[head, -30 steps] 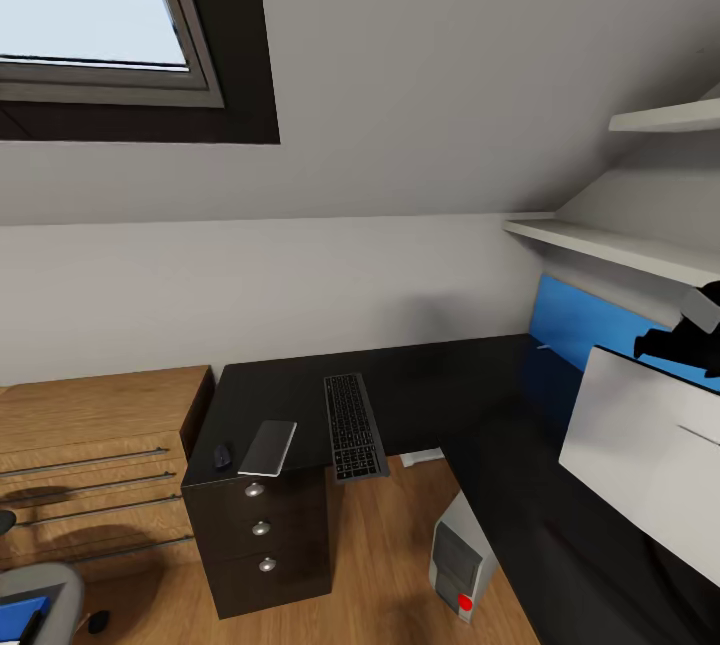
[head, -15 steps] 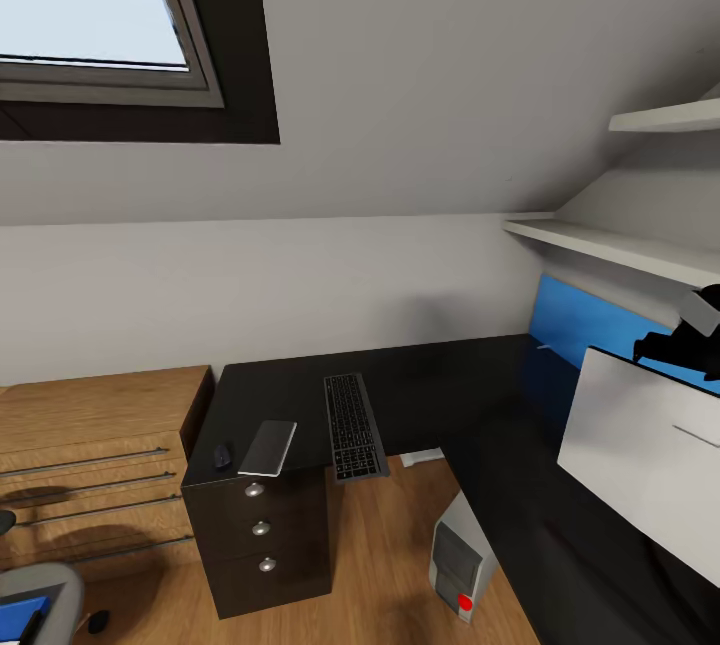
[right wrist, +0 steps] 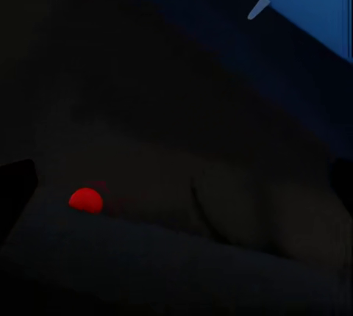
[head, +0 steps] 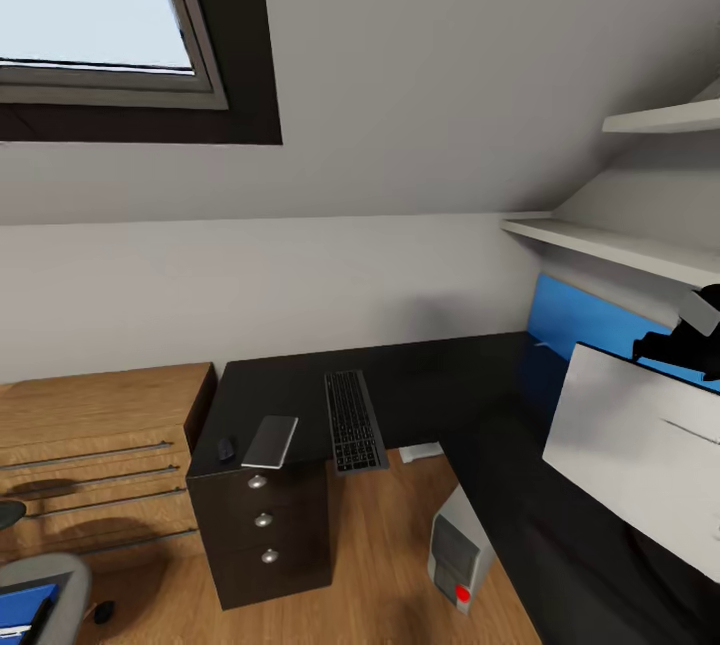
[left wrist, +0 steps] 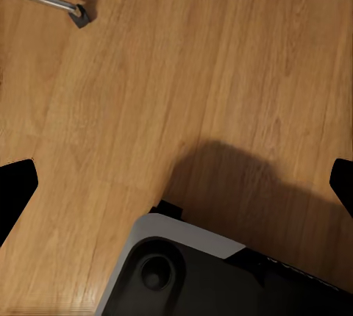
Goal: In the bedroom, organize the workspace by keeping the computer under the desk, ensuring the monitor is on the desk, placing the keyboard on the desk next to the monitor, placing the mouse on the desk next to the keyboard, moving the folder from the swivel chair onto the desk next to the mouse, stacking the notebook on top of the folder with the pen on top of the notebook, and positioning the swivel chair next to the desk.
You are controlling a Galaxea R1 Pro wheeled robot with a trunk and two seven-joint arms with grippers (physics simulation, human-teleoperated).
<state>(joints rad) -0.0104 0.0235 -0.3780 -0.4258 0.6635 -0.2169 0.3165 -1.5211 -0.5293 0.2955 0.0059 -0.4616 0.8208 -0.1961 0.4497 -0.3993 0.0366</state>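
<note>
The monitor (head: 640, 450) is at the right edge of the head view. Its white back is turned to me and it leans over the right wing of the bench (head: 440, 385). I cannot tell if its foot rests on the glossy black top. The dark right arm (head: 690, 343) reaches in behind its upper edge.

The right wrist view is very dark. It gives me the black front of the monitor with its small red dot (right wrist: 86, 200), which the head view hides, and beyond it the blue back panel (right wrist: 309, 0) with the slim silvery pen (right wrist: 259, 7) in front of it. The right fingers (right wrist: 13, 184) are only a faint shadow at the border, and I cannot tell if they are spread or pinching.

In the left wrist view, the left fingers (left wrist: 15, 191) are spread wide with nothing between them, above the wood plank floor (left wrist: 184, 73). A chrome chair leg with its castor (left wrist: 66, 6) shows in the upper left corner of this frame.

On the left wing of the bench, the keyboard (head: 353, 422) lies with the grey notebook (head: 270, 442) just beside it, then the small black mouse (head: 226, 447), the last two above the drawer unit (head: 262, 535). The light grey computer (head: 458, 555) stands on the floor in the corner of the bench. The swivel chair (head: 55, 585) with the blue folder (head: 20, 607) on its seat is in the lower left corner, in front of the wooden dresser (head: 90, 445).
</note>
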